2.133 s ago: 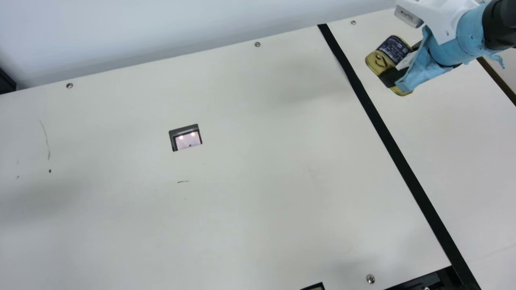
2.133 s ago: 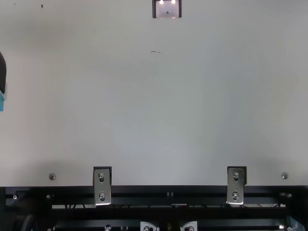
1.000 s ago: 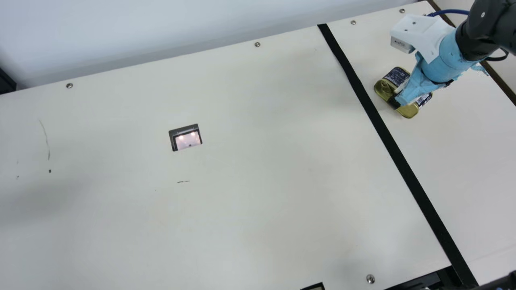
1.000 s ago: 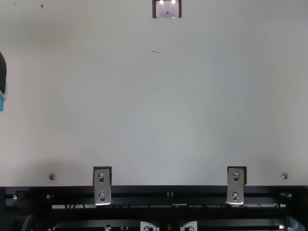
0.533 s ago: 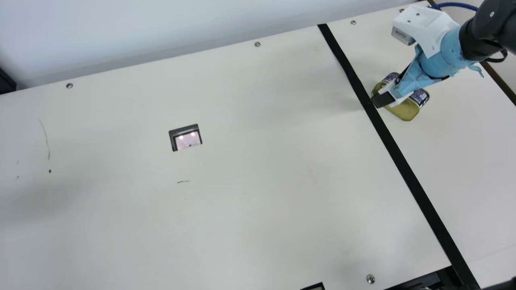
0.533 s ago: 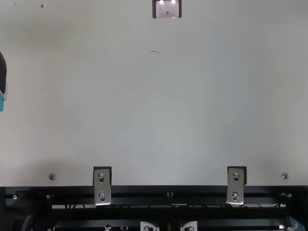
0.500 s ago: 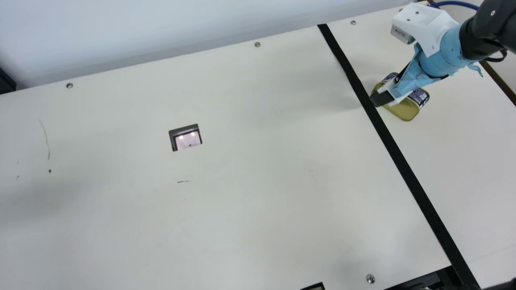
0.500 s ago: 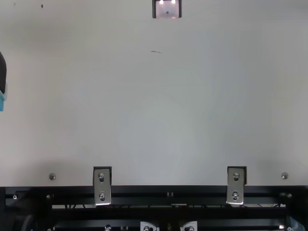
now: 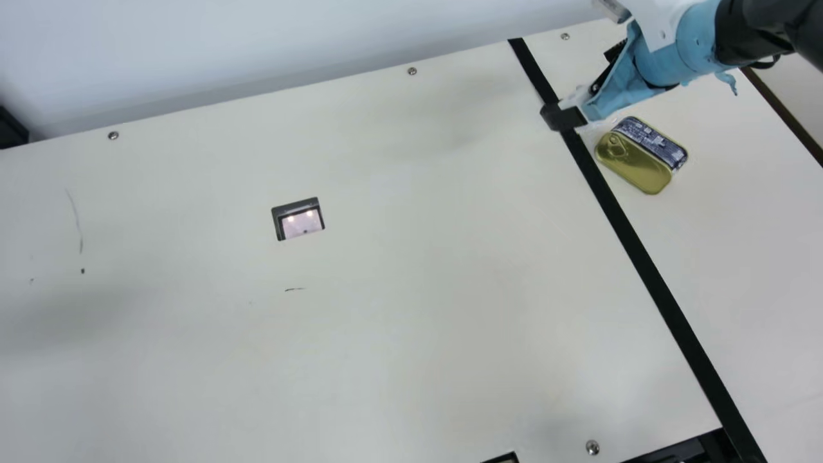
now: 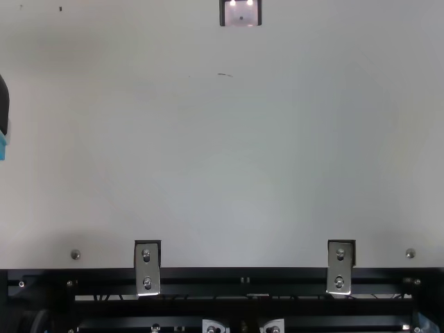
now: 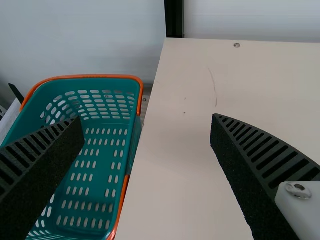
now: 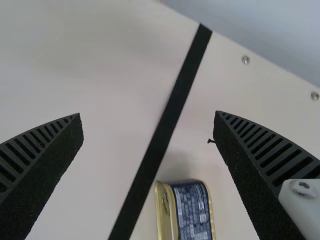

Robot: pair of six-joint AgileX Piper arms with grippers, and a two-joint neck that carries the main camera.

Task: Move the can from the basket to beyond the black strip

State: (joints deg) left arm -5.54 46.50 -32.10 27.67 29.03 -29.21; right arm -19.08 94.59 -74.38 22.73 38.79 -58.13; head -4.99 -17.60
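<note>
The can (image 9: 633,166), gold with a dark blue label, rests on the table close to the black strip (image 9: 633,247), on its right side in the main view. My right gripper (image 9: 586,85) is off the can, one finger over the strip. In the right wrist view that gripper (image 12: 149,116) has its fingers wide apart, with the can (image 12: 194,210) near the black strip (image 12: 167,122). At the top view's left edge is part of my left gripper (image 10: 3,148). The left wrist view has my left gripper (image 11: 146,119) open near the teal, orange-rimmed basket (image 11: 121,210).
The cream table (image 9: 418,321) has a small square cutout (image 9: 299,220) and a few screws. A pale wall (image 9: 257,45) stands along its far edge. A black frame with metal brackets (image 10: 147,269) runs along the near edge.
My right gripper has lowered the can onto the table, opened, let it go and moved up and left off it. The left arm's visible part has kept still.
</note>
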